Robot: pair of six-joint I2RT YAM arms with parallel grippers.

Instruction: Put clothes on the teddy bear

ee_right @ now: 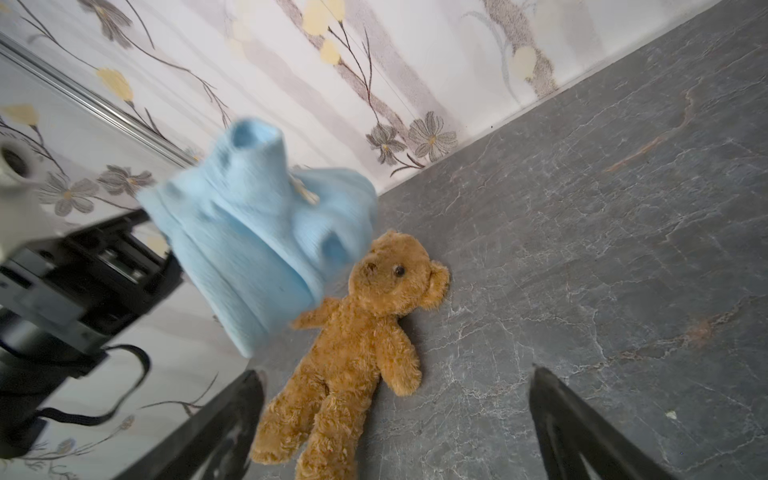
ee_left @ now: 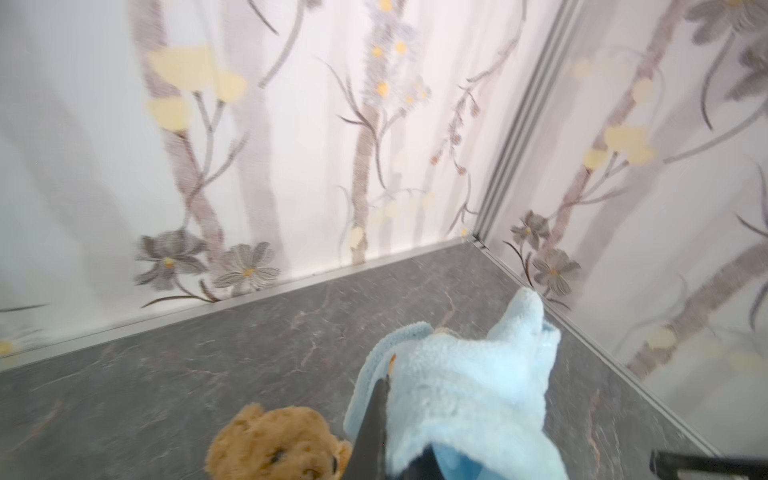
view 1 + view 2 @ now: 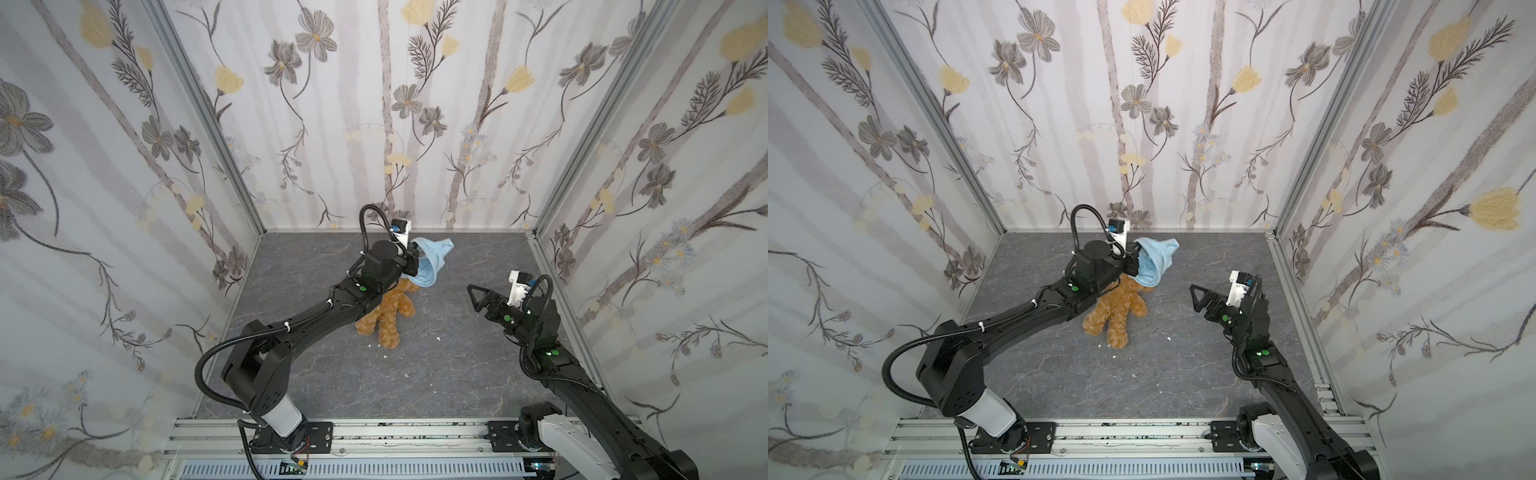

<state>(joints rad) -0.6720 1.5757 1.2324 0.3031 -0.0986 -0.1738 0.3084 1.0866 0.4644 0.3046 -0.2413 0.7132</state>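
Right wrist view: right gripper (image 1: 395, 372), 1 of 2, jaws spread wide w/ nothing between them. In both top views it hovers off the floor, well apart from the teddy bear (image 1: 357, 345), to the bear's own left.

Left gripper (image 3: 417, 265), the 2nd, is clamped tight on the edge of 1 light-blue top (image 1: 249, 241). It holds the fleecy top up in the air just above the bear's head. The cloth hangs down and covers part of the head in the top views; can't tell if it touches the fur. There is a small tan detail on the top's front, too blurred to make out.

1 bear only: golden-brown, curly fur, lying face up on the grey marbled floor (image 1: 582, 208), arms and legs spread, bare of clothes. The left arm reaches in across the bear's body.

A few white flecks (image 3: 385, 356) lie on the floor near the bear's legs. Floral wallpaper walls (image 3: 374, 104) stand beyond the bear's head and to both sides.
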